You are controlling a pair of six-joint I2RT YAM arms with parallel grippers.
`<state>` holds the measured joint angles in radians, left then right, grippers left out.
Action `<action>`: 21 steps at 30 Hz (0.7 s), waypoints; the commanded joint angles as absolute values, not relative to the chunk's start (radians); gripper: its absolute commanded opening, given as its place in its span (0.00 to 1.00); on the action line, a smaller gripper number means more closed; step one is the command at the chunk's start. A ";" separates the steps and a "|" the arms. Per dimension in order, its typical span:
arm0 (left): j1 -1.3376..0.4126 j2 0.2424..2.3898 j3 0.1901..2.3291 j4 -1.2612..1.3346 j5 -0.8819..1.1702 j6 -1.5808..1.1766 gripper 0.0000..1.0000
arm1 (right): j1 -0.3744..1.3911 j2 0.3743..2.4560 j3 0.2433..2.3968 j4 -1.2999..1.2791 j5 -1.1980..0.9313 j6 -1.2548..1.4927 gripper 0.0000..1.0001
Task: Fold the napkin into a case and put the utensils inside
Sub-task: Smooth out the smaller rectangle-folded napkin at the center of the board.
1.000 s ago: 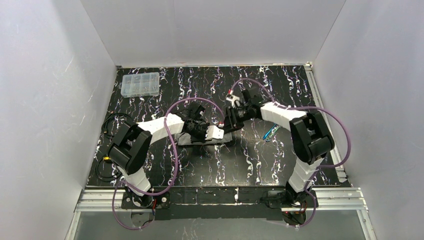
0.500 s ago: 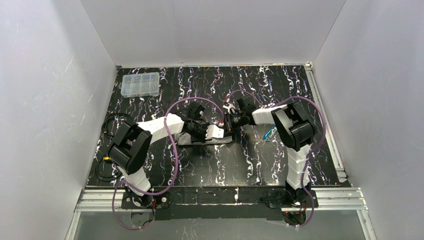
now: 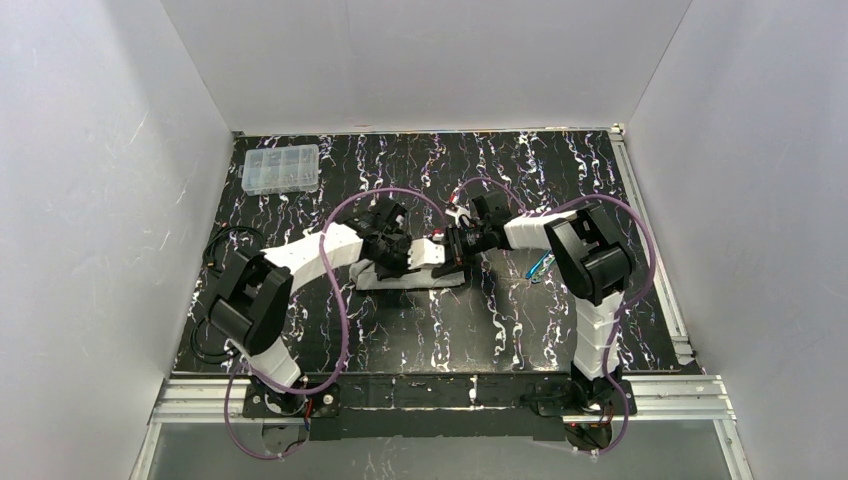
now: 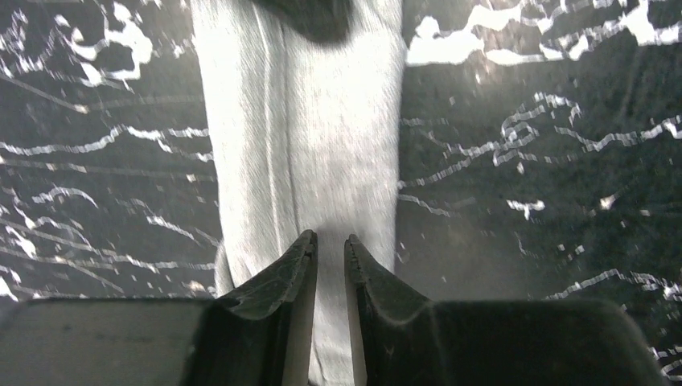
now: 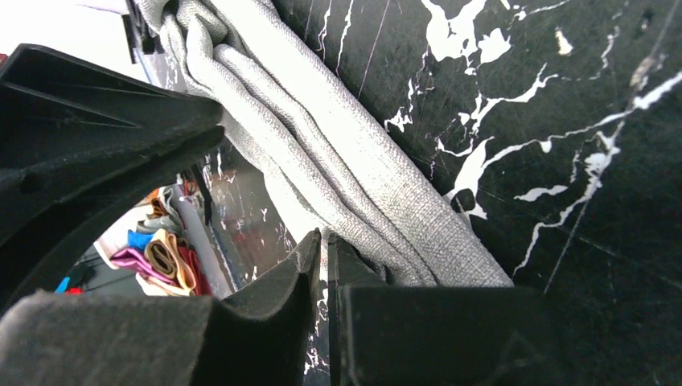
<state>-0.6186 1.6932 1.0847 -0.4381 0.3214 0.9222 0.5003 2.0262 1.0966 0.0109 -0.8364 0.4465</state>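
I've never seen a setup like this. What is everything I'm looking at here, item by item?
napkin: one, light grey, folded into a long strip, table centre
utensils: small cluster, count unclear, blue showing, right of the napkin
compartment box: one, clear plastic, far left corner
table: one, black with white veining
walls: three, white, around the table
rail: one, silver, near edge
cables: purple, looping along both arms
left arm: white and black, reaching to the napkin
right arm: white and black, reaching to the napkin's right end
left pincer: black, jaws nearly together on the napkin
right pincer: black, pinching the napkin's end
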 commanded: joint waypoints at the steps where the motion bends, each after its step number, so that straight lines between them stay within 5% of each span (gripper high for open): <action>1: -0.596 1.568 1.004 -0.506 0.275 0.909 0.18 | 0.503 1.989 1.092 -0.080 -0.686 0.401 0.18; 21: -0.480 1.673 0.980 -0.455 0.303 0.923 0.16 | 0.555 1.935 1.181 -0.116 -0.666 0.458 0.21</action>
